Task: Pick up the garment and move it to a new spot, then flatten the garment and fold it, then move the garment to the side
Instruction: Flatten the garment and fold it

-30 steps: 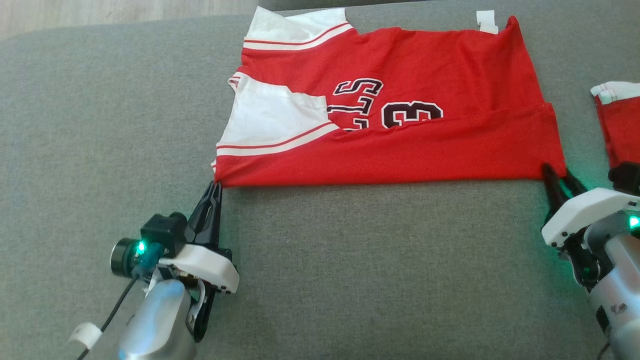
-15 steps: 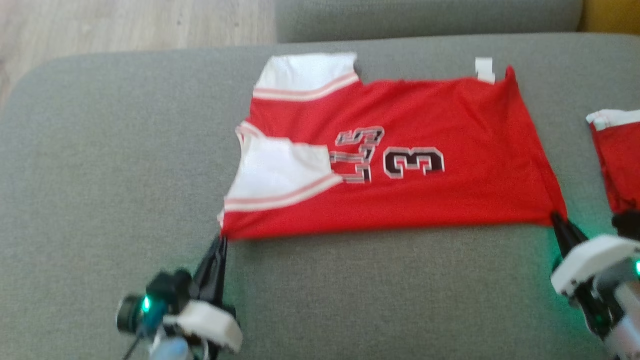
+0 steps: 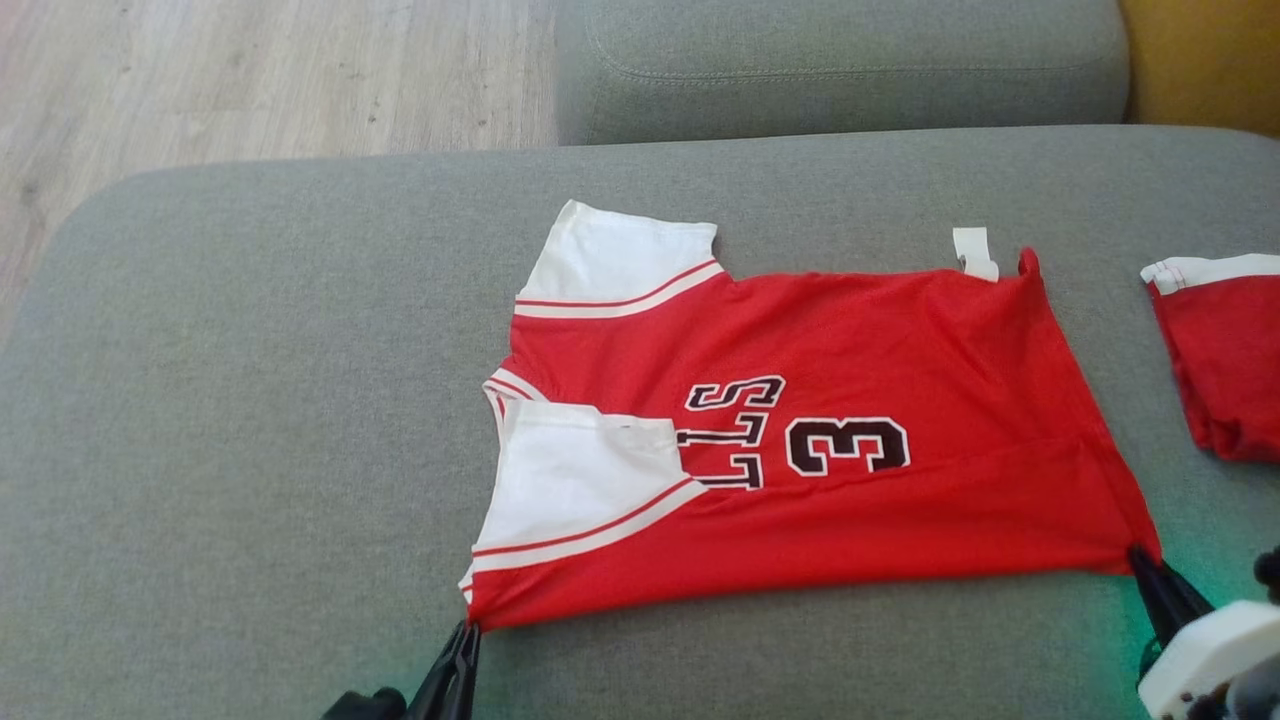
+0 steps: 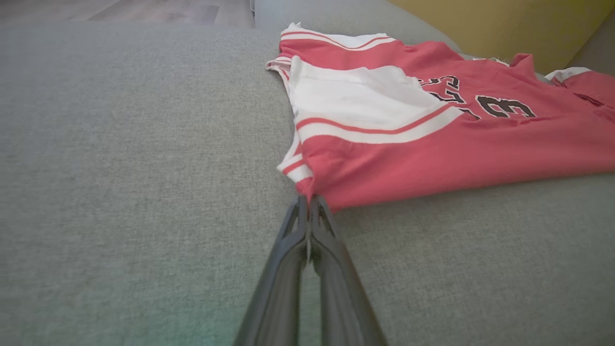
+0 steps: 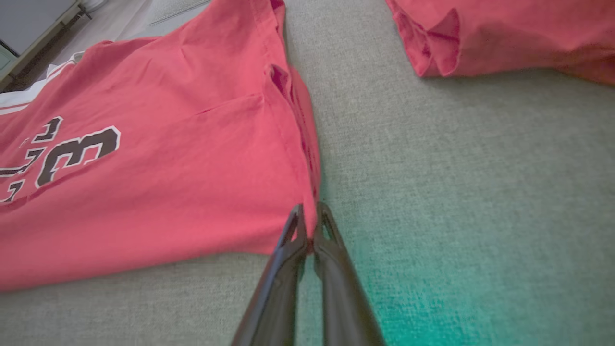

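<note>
Red jersey point(image 3: 820, 450) flat on grey cushion point(image 3: 250, 400), left gripper point(image 3: 468, 628) clamped on its near shoulder corner, right gripper point(image 3: 1140, 555) clamped on its near hem corner, another red garment point(image 3: 1225, 350) beside it

The jersey point(image 3: 900, 340) is thin red and white cloth, matt, with a fine knit and soft creases; its black lettering point(image 3: 845, 445) looks flatter and smoother than the fabric around it. The tag point(image 3: 975, 252) at its hem is white, cloth or paper, I cannot tell. The sofa point(image 3: 250, 400) is grey woven cloth, coarse and matt. The floor point(image 3: 250, 70) is pale wood with visible grain and a dull finish. The second garment point(image 3: 1220, 360) is the same matt red cloth. The left gripper point(image 4: 308, 203) and right gripper point(image 5: 310, 212) are dark, smooth plastic with a faint sheen; the right one's white shell point(image 3: 1205, 645) is glossier plastic.
</note>
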Controlling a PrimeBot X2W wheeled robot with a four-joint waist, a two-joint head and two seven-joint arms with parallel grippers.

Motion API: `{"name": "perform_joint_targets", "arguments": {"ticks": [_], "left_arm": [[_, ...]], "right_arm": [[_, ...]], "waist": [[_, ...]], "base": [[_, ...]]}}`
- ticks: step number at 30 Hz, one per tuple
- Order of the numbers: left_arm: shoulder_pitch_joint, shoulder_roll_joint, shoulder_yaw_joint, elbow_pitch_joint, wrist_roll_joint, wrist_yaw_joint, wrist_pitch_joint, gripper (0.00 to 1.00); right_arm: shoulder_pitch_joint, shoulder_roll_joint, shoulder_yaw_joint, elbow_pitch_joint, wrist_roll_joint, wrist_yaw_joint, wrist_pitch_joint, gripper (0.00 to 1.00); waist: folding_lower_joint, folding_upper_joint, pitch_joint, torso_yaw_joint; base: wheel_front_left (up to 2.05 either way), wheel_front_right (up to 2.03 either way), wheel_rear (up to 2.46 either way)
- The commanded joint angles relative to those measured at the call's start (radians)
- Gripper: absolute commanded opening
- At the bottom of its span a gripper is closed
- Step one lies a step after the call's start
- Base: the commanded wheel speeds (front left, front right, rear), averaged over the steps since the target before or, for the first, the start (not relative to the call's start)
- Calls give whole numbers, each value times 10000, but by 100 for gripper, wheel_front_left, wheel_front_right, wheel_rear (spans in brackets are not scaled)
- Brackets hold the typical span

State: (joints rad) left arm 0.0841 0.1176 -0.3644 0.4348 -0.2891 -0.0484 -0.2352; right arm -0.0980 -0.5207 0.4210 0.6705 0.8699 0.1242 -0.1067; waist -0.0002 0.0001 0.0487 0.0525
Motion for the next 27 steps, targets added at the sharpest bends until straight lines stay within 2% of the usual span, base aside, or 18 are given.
{"name": "perform_joint_targets", "arguments": {"ticks": [1,8,9,10,11,12,13,20,24,27], "left_arm": [[-130,203,351,-387,-45,135,-14,0],[39,309,266,-719,-100,168,174,0],[31,308,260,-733,-107,185,198,0],[6,305,249,-773,-123,157,178,0],[-18,297,241,-819,-147,118,141,5],[-53,306,221,-843,-127,99,104,71],[-94,331,190,-849,-73,93,67,100],[-410,463,366,-1042,41,346,-47,100],[-1279,987,566,-1599,209,344,360,100],[-2526,1597,694,-2041,347,30,972,100]], "right_arm": [[179,-386,-126,-325,-118,65,-76,0],[691,-167,-686,-861,-469,65,233,0],[731,-125,-760,-935,-524,65,285,19],[769,-85,-845,-1007,-580,65,324,70],[803,-50,-978,-1063,-661,65,285,100],[845,-7,-1108,-1113,-736,65,263,100],[888,39,-1264,-1134,-815,65,231,100],[1049,334,-2026,-1746,-1620,65,-53,100],[1009,624,-2512,-2645,-2139,65,-173,100],[912,822,-2750,-3399,-2491,65,4,100]], "waist": [[2,-1,-13,-11],[2,-1,-45,-108],[2,-1,-39,-129],[2,-1,-29,-150],[2,-1,-18,-169],[2,-1,-10,-181],[2,-1,-10,-197],[2,-1,29,-444],[2,-1,406,-715],[2,-1,908,-974]], "base": [[0,0,0],[0,0,0],[0,0,0],[0,0,0],[0,0,0],[0,0,0],[0,0,0],[0,0,0],[0,0,0],[0,0,0]]}}
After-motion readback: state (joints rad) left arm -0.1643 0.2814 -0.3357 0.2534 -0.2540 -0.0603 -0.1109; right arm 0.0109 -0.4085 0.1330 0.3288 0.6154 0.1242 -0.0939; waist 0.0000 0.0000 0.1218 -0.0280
